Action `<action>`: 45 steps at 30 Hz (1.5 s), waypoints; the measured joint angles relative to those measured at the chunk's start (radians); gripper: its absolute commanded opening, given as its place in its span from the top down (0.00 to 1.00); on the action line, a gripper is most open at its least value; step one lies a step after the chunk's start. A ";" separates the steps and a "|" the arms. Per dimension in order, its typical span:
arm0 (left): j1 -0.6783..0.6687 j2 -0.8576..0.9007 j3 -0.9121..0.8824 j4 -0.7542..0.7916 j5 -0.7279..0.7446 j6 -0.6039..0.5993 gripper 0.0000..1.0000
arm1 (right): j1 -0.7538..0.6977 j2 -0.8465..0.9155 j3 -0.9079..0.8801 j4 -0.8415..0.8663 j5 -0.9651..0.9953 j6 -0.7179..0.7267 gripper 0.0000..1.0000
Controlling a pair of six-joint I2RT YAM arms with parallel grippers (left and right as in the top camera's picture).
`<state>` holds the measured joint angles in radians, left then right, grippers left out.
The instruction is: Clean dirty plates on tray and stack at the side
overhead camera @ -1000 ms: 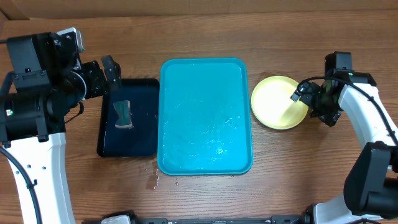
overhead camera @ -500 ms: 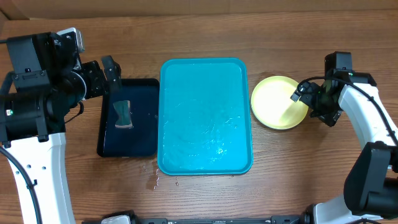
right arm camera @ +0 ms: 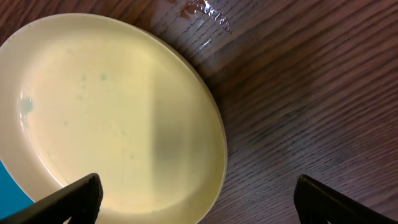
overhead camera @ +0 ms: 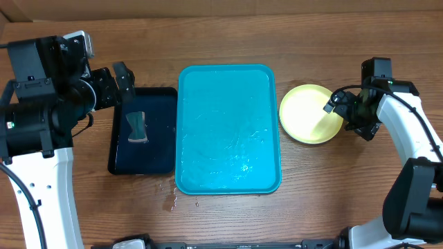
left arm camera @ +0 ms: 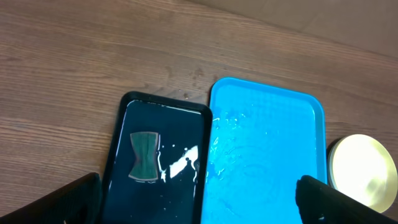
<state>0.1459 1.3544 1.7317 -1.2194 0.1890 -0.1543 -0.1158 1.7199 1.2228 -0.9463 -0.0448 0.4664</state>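
The turquoise tray [overhead camera: 228,128] lies mid-table with only water streaks on it; the left wrist view shows it too [left arm camera: 267,155]. A pale yellow plate [overhead camera: 309,113] rests on the wood just right of the tray, its face looking clean [right arm camera: 112,112]. My right gripper [overhead camera: 340,111] hovers open over the plate's right rim [right arm camera: 199,202], one finger above the plate and the other above bare wood, holding nothing. My left gripper [overhead camera: 118,86] is open and raised above the far end of the black tray [left arm camera: 199,205], also holding nothing.
The black tray [overhead camera: 143,131] left of the turquoise one holds water and a green sponge [overhead camera: 137,126] [left arm camera: 144,155]. A small puddle [overhead camera: 169,200] wets the wood by the turquoise tray's front left corner. A small patch of water wets the table beyond the plate.
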 measured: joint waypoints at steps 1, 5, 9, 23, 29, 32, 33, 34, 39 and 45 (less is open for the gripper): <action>0.000 -0.004 0.000 0.000 0.000 0.000 0.00 | 0.000 0.000 0.000 0.000 0.000 0.000 0.00; 0.000 -0.060 0.000 0.000 0.000 0.000 0.00 | 0.000 0.000 0.000 0.000 0.000 0.000 0.00; 0.000 -0.184 0.000 0.000 0.000 0.000 0.00 | 0.000 0.000 0.000 0.000 0.000 0.000 0.00; 0.000 -0.700 -0.207 0.002 -0.015 0.000 0.00 | 0.000 0.000 -0.001 0.000 0.000 0.000 0.00; 0.000 -0.926 -0.448 -0.007 -0.029 0.000 0.01 | 0.000 0.000 -0.002 0.001 0.000 0.000 0.00; 0.000 -1.041 -0.567 0.011 -0.037 0.000 0.00 | 0.000 0.000 -0.002 0.001 0.000 0.000 0.00; 0.000 -1.075 -0.605 0.021 -0.039 0.000 0.00 | 0.000 0.000 -0.002 0.001 0.000 0.000 0.00; 0.000 -1.109 -0.642 0.037 -0.041 0.000 0.00 | 0.000 0.000 -0.002 0.001 0.000 0.000 0.00; 0.000 -1.274 -0.806 0.198 -0.046 0.000 0.00 | 0.000 0.000 -0.002 0.001 0.000 0.000 0.00; 0.000 -1.339 -0.970 0.620 -0.048 -0.019 0.00 | 0.000 0.000 -0.002 0.001 0.000 0.000 0.00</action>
<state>0.1455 0.0158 0.7616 -0.5999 0.1406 -0.1738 -0.1158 1.7199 1.2209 -0.9451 -0.0444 0.4667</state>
